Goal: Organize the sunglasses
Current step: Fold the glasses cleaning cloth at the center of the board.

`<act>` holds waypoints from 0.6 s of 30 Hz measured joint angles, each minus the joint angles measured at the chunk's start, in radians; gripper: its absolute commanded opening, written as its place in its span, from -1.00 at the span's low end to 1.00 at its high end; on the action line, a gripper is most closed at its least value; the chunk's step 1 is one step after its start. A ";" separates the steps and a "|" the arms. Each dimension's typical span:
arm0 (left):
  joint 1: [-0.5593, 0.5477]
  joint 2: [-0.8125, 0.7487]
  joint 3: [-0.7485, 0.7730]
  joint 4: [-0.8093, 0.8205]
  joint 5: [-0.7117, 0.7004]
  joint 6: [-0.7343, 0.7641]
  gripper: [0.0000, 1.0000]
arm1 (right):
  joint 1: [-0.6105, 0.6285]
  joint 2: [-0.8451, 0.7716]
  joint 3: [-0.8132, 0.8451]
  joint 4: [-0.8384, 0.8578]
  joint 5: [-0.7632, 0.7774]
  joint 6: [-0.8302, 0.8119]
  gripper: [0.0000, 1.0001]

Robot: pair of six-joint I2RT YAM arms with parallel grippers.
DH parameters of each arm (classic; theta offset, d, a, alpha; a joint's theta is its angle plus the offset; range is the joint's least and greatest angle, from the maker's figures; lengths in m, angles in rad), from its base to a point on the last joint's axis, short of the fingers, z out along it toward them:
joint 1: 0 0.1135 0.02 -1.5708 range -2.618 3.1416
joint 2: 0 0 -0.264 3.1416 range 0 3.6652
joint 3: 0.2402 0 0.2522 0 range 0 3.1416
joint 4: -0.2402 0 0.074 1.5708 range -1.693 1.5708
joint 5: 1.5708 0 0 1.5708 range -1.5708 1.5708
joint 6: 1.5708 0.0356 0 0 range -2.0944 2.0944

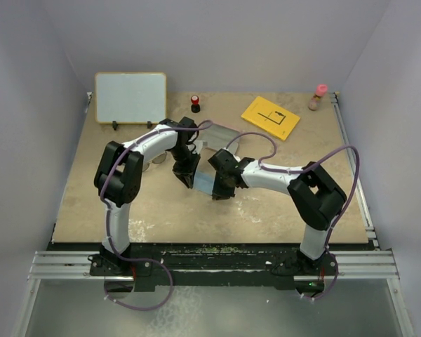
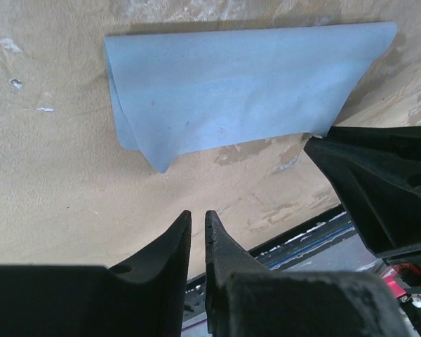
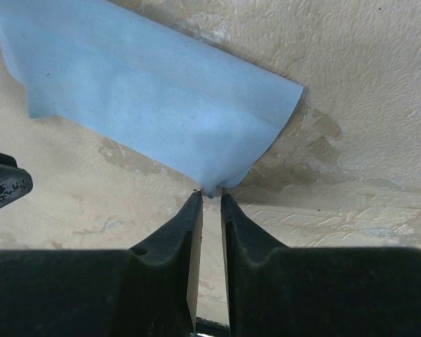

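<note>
Sunglasses [image 1: 154,163] are what I have to tidy. I think they are the small round shapes on the table beside my left arm, but they are half hidden, so I am not sure.

Closest to me is my right pincer, and just past it is my left pincer [image 2: 196,214]. Its two fingers stand a tiny bit apart with nothing between them. It hangs over bare table [image 2: 56,182], near the blue cloth [image 2: 245,84] but not touching it.

My right pincer [image 3: 210,196] is also open only a crack. One corner of the cloth sits right at its tips, but I do not see it pinched.

The cloth lies folded over on itself, with one side curled up a little. I think the job right now is to leave this cloth neat. To do it well, I should open the right fingers wider first. Then I should lift straight up, so the corner does not stick and pull the fold open. The left pincer should rise straight up too.

Farther back is a grey thing that may be the open case [image 1: 223,132]. Past it are a white board [image 1: 130,97] and a yellow card [image 1: 270,117].
</note>
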 measured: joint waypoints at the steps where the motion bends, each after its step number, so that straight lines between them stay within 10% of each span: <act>1: 0.000 0.000 0.000 0.003 -0.001 0.000 -0.67 | 0.002 0.000 0.000 0.000 0.000 0.000 -0.60; 18: 0.018 0.032 0.261 -0.042 -0.124 0.029 -0.28 | -0.032 -0.203 0.029 -0.063 0.033 0.005 0.05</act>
